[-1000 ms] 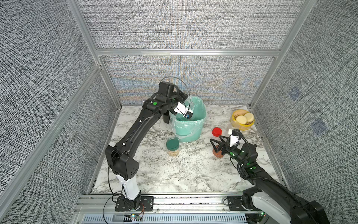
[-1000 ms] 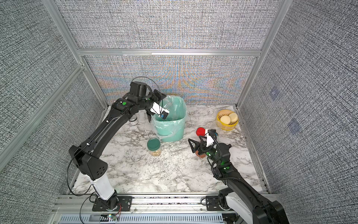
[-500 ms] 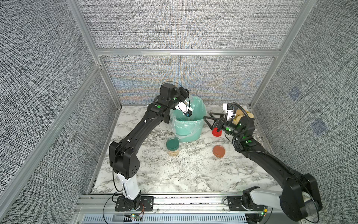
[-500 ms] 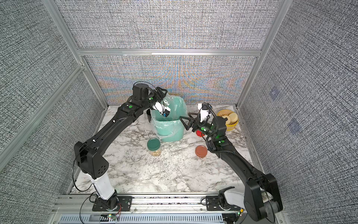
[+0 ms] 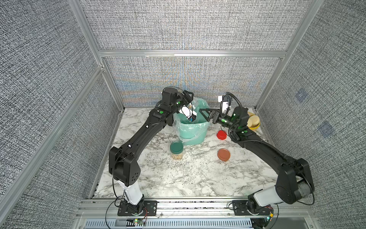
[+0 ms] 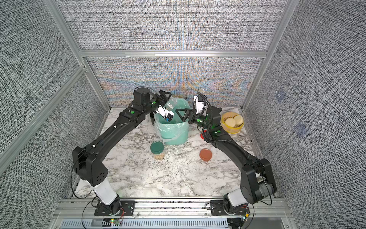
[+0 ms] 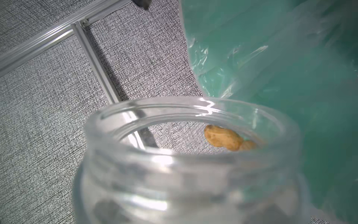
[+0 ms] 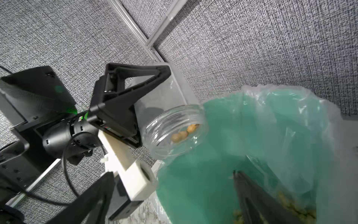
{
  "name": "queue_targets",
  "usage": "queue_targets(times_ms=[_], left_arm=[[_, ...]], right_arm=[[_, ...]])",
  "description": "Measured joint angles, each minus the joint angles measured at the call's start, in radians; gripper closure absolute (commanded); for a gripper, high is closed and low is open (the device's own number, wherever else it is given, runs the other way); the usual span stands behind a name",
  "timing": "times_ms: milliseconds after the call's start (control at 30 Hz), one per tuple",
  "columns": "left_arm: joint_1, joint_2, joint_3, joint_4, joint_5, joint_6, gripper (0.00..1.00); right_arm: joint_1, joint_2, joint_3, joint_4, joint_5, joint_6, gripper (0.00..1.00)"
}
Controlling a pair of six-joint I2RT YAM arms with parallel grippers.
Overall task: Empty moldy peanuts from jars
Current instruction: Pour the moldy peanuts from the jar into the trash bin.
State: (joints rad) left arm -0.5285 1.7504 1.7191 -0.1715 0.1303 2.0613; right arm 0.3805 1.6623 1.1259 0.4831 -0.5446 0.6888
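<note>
Two tools over the bin. Left tool (image 6: 167,100) is clamped on the body of an open jar (image 8: 174,131), which is tipped with its mouth over the bin's (image 5: 193,130) back-left rim. A few peanuts (image 7: 222,138) sit at the jar's lip, just beside the clear bag (image 8: 290,116) lining the green bin. More peanuts lie at the bottom of the bag.

Right tool (image 5: 204,115) has its fingers spread wide and grips nothing. It hangs over the bin's right rim, pointing at the jar but apart from it; the gap between the tools spans the bin mouth.

The bin stands near the back wall. A green-lidded jar (image 5: 176,147) with peanuts inside stands just in front of it. A red lid (image 5: 221,134) is to the bin's right, under the right arm; can't tell what's below it. A terracotta lid (image 5: 223,154) lies nearer the front. A yellow bowl (image 6: 231,129) of cream discs is in the back right corner. A broad stretch of table (image 5: 188,178) runs from the jars to the arm bases.
</note>
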Motion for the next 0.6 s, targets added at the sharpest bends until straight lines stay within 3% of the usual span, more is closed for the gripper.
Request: queue_targets(times_ms=[267, 600], left_arm=[[0.000, -0.021, 0.004, 0.011, -0.005, -0.048, 1.00], [0.008, -0.033, -0.008, 0.002, -0.074, -0.100, 1.00]], right_arm=[[0.045, 0.059, 0.066, -0.034, 0.090, 0.032, 0.02], [0.063, 0.126, 0.151, -0.066, 0.109, 0.056, 0.02]])
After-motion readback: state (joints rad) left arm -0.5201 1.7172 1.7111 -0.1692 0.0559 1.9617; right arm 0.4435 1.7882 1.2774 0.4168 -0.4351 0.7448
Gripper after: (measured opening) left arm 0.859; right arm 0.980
